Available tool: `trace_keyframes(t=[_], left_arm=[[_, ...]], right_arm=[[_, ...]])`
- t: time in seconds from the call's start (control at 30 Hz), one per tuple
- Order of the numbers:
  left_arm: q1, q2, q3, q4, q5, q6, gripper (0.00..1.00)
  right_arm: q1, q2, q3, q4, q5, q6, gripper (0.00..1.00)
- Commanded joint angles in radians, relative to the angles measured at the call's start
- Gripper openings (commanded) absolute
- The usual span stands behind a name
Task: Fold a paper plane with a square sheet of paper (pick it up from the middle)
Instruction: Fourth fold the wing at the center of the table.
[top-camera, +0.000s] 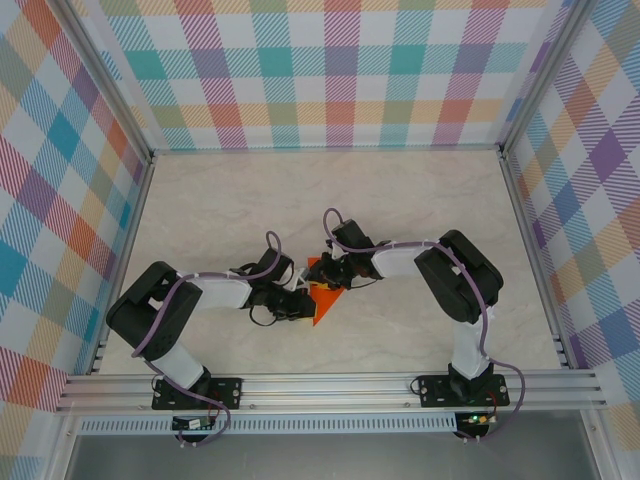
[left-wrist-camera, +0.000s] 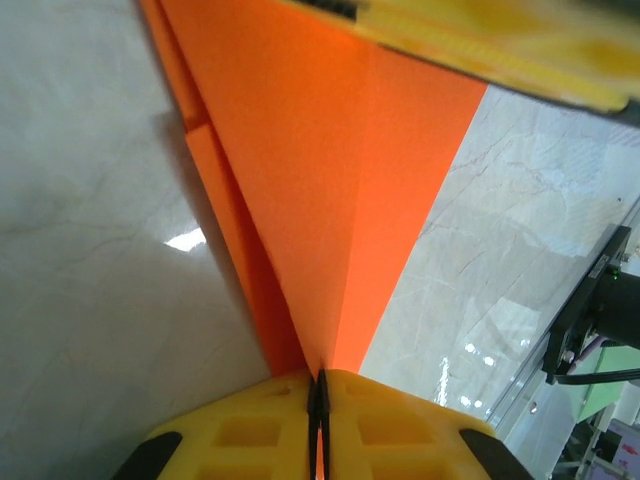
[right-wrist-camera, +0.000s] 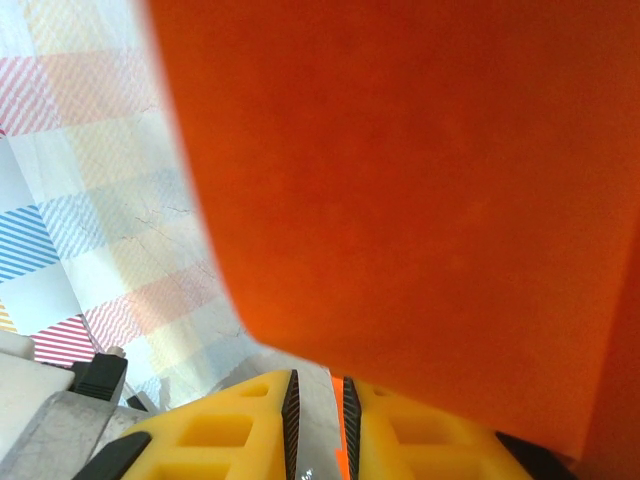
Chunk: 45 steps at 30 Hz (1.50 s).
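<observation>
Along the near edge runs an aluminium rail (top-camera: 330, 382), with both arm bases bolted to it, the left arm (top-camera: 165, 325) and the right arm (top-camera: 465, 290) bending inward toward the middle of the surface (top-camera: 230, 200).

The left claw (top-camera: 298, 302) sits just left of centre. Seen from its wrist, the left claw (left-wrist-camera: 320, 388) has its yellow fingers pressed together on the narrow point of the paper plane (left-wrist-camera: 330, 180). From that pinch the orange sheet fans out wide and lifts off the marbled top. Its right edge is one clean straight line, a crease runs up the middle, and its left edge is stepped where folded layers overlap.

From above, the paper plane (top-camera: 322, 300) is a small orange wedge between the two claws, its tip pointing toward the rail.

At the sheet's far, broad end is the right claw (top-camera: 336, 272); from the left wrist it shows as a blurred yellow bar (left-wrist-camera: 500, 45) meeting that edge. In its own view the right claw (right-wrist-camera: 318, 392) is narrow, a thin slot with a sliver of orange in it, part open beside the paper plane (right-wrist-camera: 420, 200), which billows close over the lens.

Open surface lies on both sides of the arms and all the way back to the plaid walls (top-camera: 340, 70) and their metal corner posts (top-camera: 150, 155).
</observation>
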Motion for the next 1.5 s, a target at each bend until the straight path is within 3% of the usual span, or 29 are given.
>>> trace_keyframes(t=[0.0, 0.3, 0.57, 0.77, 0.97, 1.13, 1.33, 1.4, 1.47], left_arm=[[-0.022, -0.008, -0.012, -0.133, 0.037, 0.022, 0.12], [-0.027, 0.006, -0.004, -0.153, 0.011, 0.027, 0.12], [-0.032, 0.056, 0.028, -0.232, -0.028, 0.060, 0.00], [-0.039, 0.034, 0.028, -0.254, -0.065, 0.063, 0.01], [-0.045, 0.013, 0.035, -0.287, -0.070, 0.058, 0.09], [-0.054, 0.042, 0.049, -0.301, -0.083, 0.063, 0.09], [-0.069, 0.046, 0.040, -0.333, -0.101, 0.065, 0.03], [-0.074, 0.037, 0.036, -0.336, -0.108, 0.058, 0.10], [-0.077, 0.028, 0.034, -0.335, -0.115, 0.057, 0.11]], right_arm=[[0.000, 0.046, -0.042, -0.102, 0.064, -0.007, 0.22], [0.000, 0.047, -0.039, -0.104, 0.063, -0.006, 0.22], [0.000, 0.049, -0.046, -0.110, 0.071, -0.003, 0.22], [0.000, 0.050, -0.050, -0.120, 0.078, -0.003, 0.23], [0.000, 0.053, -0.049, -0.123, 0.077, -0.001, 0.23], [0.000, 0.055, -0.047, -0.122, 0.078, 0.002, 0.23], [0.000, 0.056, -0.050, -0.124, 0.081, 0.004, 0.23], [0.000, 0.058, -0.052, -0.124, 0.081, 0.006, 0.23], [0.000, 0.060, -0.053, -0.123, 0.081, 0.008, 0.23]])
